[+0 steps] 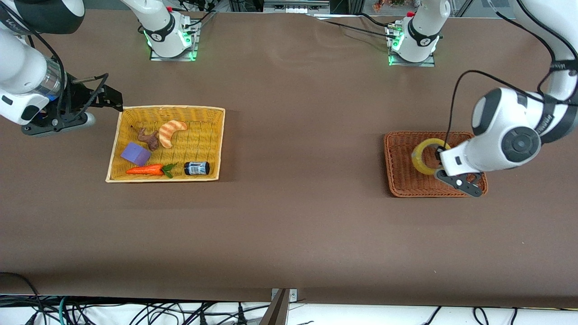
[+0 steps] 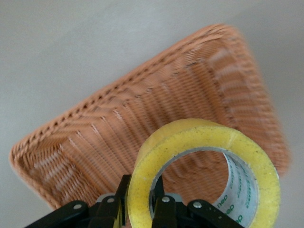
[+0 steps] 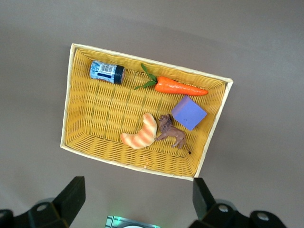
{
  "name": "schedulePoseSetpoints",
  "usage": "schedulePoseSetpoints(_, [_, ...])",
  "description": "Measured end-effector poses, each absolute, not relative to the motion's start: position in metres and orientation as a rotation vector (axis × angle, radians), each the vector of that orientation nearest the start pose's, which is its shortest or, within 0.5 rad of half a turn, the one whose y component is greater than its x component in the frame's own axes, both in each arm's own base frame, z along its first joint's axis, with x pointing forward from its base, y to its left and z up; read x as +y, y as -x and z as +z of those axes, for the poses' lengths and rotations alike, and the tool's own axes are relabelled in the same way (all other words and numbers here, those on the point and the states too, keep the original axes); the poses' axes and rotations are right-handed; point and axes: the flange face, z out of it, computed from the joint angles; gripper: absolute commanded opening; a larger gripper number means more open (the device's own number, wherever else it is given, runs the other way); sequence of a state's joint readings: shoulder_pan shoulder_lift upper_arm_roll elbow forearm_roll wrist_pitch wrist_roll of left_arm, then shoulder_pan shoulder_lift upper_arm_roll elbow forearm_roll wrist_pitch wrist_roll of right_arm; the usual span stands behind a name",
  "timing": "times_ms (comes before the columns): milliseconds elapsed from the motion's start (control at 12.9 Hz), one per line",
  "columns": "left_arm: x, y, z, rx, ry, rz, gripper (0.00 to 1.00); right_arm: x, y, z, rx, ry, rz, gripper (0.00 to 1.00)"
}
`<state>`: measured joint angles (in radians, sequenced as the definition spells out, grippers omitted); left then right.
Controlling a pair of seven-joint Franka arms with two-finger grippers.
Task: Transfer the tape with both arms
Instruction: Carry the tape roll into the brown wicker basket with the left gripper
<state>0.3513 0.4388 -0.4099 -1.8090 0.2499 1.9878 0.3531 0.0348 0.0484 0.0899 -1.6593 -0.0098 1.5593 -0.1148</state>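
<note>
The yellowish tape roll (image 1: 425,155) stands on edge over the brown wicker basket (image 1: 406,183) at the left arm's end of the table. My left gripper (image 1: 439,163) is shut on the tape's rim, with one finger outside the ring and one inside the hole. In the left wrist view the tape (image 2: 204,137) fills the foreground, pinched in the gripper (image 2: 141,192) above the basket (image 2: 118,128). My right gripper (image 1: 113,100) is open and empty, up over the table beside the yellow basket's corner. In its wrist view the right gripper (image 3: 137,192) shows wide-spread fingers.
A yellow wicker basket (image 1: 171,109) at the right arm's end holds a striped croissant (image 1: 171,132), a brown toy animal (image 1: 148,137), a purple block (image 1: 135,153), a carrot (image 1: 146,170) and a small dark can (image 1: 197,168). Bare brown table lies between the two baskets.
</note>
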Motion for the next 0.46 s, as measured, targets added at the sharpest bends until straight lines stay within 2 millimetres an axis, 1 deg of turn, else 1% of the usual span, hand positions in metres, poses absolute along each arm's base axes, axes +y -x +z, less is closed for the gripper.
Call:
schedulePoseSetpoints(77, [0.013,-0.62,0.274,0.836,3.005,0.315,0.09,0.068,-0.556,0.556,-0.376,3.117,0.231,1.0])
schedulePoseSetpoints(155, [0.022,-0.617,0.251,0.859,3.007,0.287,0.56,0.068,-0.556,0.557,-0.377,3.117,0.229,1.0])
schedulePoseSetpoints(232, [0.023,-0.613,0.234,0.877,3.013,0.278,1.0,0.068,-0.556,0.557,-0.377,3.117,0.229,1.0])
schedulePoseSetpoints(310, [0.019,-0.609,0.225,0.894,3.017,0.283,1.0,0.068,-0.556,0.557,-0.377,3.117,0.229,1.0])
schedulePoseSetpoints(387, [0.013,-0.609,0.225,0.91,3.014,0.28,1.0,0.068,-0.556,0.557,-0.377,3.117,0.229,1.0])
schedulePoseSetpoints(465, [0.009,-0.61,0.229,0.92,3.01,0.271,1.0,0.068,-0.556,0.557,-0.377,3.117,0.229,1.0])
